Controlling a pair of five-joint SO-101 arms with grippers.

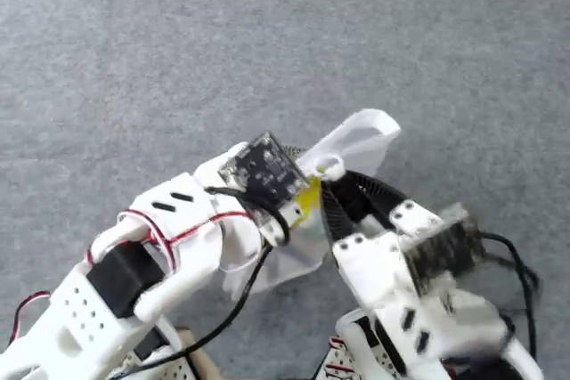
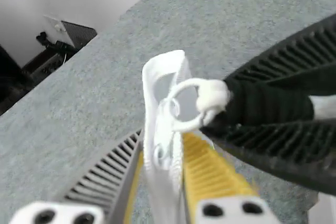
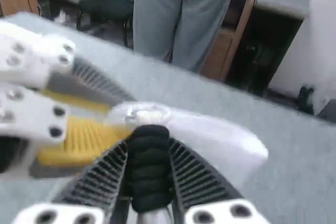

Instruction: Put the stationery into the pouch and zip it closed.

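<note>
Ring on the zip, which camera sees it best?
The left wrist view. There the ring is close and whole, pinched by the black right tool beside the white pouch. The high view shows it small, from above. The right wrist view shows it partly behind that tool.

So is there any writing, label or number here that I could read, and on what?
None can be read.
The white pouch shows no print; the dark circuit board on one arm may carry tiny marks, too small and blurred to make out.
</note>
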